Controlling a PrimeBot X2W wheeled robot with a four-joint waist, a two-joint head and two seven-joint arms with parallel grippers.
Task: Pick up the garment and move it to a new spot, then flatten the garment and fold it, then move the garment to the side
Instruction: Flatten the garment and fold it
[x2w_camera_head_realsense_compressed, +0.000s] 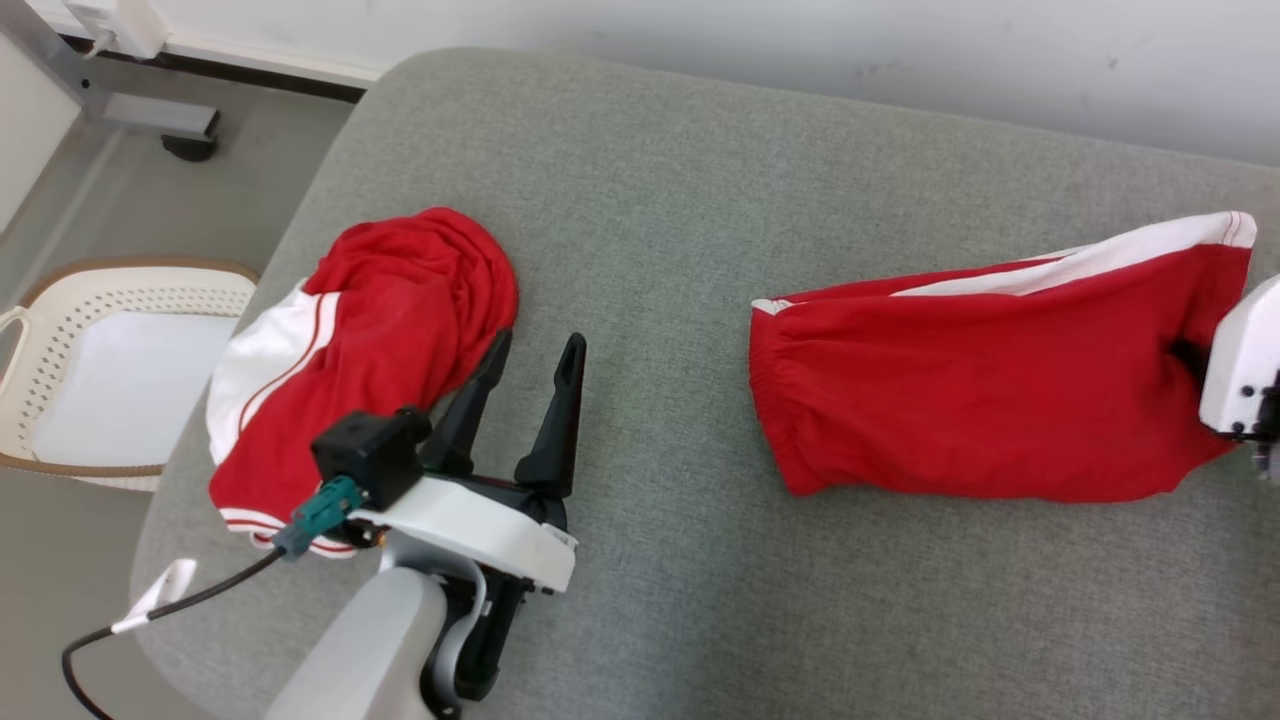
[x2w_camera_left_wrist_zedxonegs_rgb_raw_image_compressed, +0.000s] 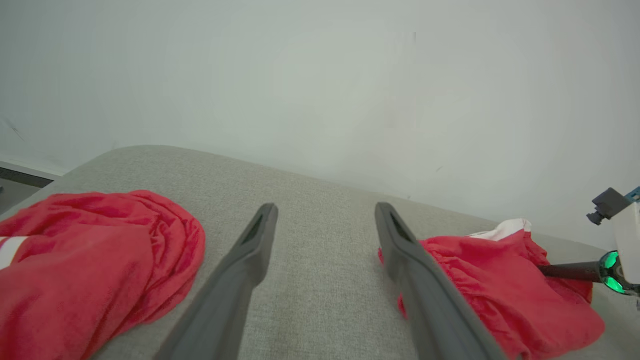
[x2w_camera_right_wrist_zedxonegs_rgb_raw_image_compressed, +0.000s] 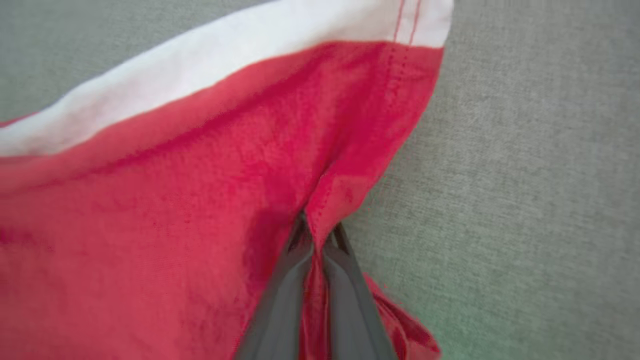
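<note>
Currently the right claw is clenched on a pinch of hem at the right end of the red fabric garment with a white side stripe. This garment lies fairly flat on the right part of the grey woven-fabric cushion, its gathered waistband towards the middle. The edge grip suggests it is taken to be lifted or dragged to a new spot. The left claw is released, with its fingers spread and pointing far. It is held low over bare cushion between the two garments, on a pale forearm that rises from the near edge. A second red-and-white garment lies crumpled at the left, unheld. A cream perforated plastic basket stands on the floor, further left.
</note>
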